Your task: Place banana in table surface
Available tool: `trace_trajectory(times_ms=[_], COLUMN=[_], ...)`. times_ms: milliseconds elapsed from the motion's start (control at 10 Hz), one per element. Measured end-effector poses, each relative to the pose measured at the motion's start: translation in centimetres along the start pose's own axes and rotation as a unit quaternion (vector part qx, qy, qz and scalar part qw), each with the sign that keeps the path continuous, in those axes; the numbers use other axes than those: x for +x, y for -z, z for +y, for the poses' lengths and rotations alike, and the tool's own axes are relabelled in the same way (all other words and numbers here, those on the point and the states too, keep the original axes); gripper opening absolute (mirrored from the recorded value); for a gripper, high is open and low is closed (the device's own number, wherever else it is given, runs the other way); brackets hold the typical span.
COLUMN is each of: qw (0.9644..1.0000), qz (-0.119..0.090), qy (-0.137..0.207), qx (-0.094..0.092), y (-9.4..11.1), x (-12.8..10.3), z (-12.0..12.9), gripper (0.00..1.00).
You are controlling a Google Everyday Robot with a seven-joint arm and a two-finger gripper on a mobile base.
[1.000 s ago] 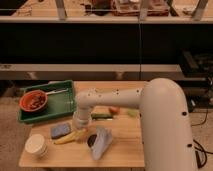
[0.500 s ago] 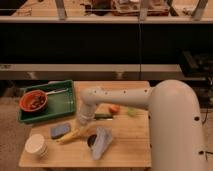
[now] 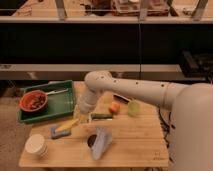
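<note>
The robot's claw (image 3: 79, 118) hangs over the tabletop (image 3: 135, 146), at the 1 o'clock end of the banana (image 3: 68, 125); it grips the fruit. The banana hangs in the air near a blue-grey sponge (image 3: 56, 133), at 8 o'clock from a dark green stick (image 3: 102, 116).
</note>
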Motion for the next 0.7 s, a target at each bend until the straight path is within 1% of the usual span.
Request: trace_trajectory(times_ms=[100,200,300,400,500,600,700], qw=[0.9995,0.9977,0.9932,0.9895,0.9864,0.9854,0.9841], qz=[-0.011,-0.022,-0.029,-0.032,-0.035,-0.035,-0.030], qy=[0.028,0.064,0.112,0.141,0.161,0.166,0.173], qx=[0.004,0.008,0.008,0.004,-0.001,-0.011,-0.023], y=[1.1,1.9,2.2,2.0,1.7,1.4,0.6], x=[-0.9,-1.8,-3.1,-3.9,-4.5,-4.6,-4.7], z=[-0.4,-0.8,-1.4,-1.8,-2.1,-2.0,-2.0], gripper=[0.01,0.01,0.01,0.01,0.01,0.01,0.01])
